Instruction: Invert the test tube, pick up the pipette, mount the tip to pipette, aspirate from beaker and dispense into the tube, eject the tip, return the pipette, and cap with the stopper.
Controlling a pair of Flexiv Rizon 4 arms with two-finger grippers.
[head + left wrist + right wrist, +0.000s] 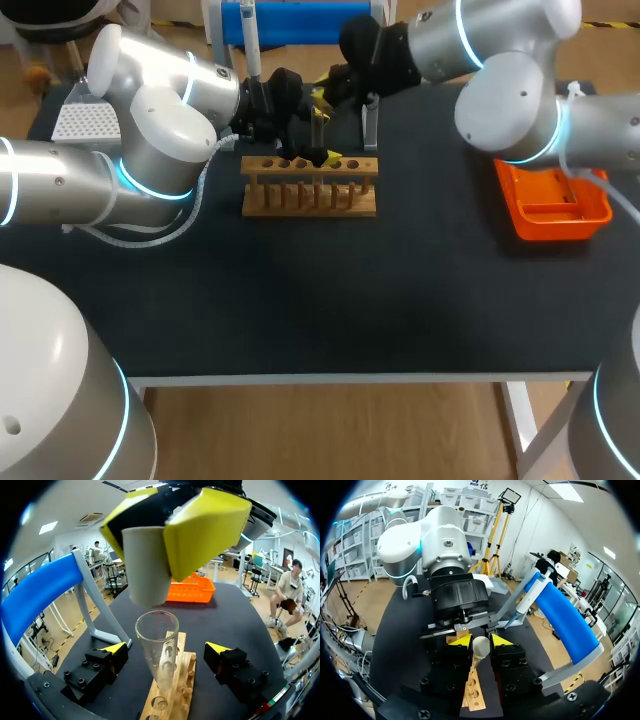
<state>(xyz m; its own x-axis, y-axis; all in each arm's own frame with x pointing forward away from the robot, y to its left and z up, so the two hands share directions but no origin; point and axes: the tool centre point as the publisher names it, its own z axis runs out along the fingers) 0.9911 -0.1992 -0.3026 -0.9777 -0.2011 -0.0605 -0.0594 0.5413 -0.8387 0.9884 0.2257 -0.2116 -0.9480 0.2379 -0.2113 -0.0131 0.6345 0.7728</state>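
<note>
Capping step judged in hand. The stopper (145,565) is being pinched by the right end effector (481,641) just above the open mouth of the test tube (157,645), which is standing upright in the wooden rack (310,200) on the counter (350,300). The left end effector (167,650) is being held spread either side of the tube, not touching it. Next move: a centred, straight lowering and a gentle press are being called for.

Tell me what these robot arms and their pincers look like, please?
Both the left arm and right arm are thick silver-grey tubes with rounded joints ringed by glowing blue bands. Pale cables loop beside them. The left gripper and right gripper are blocky black, with bright yellow fingertips.
</note>
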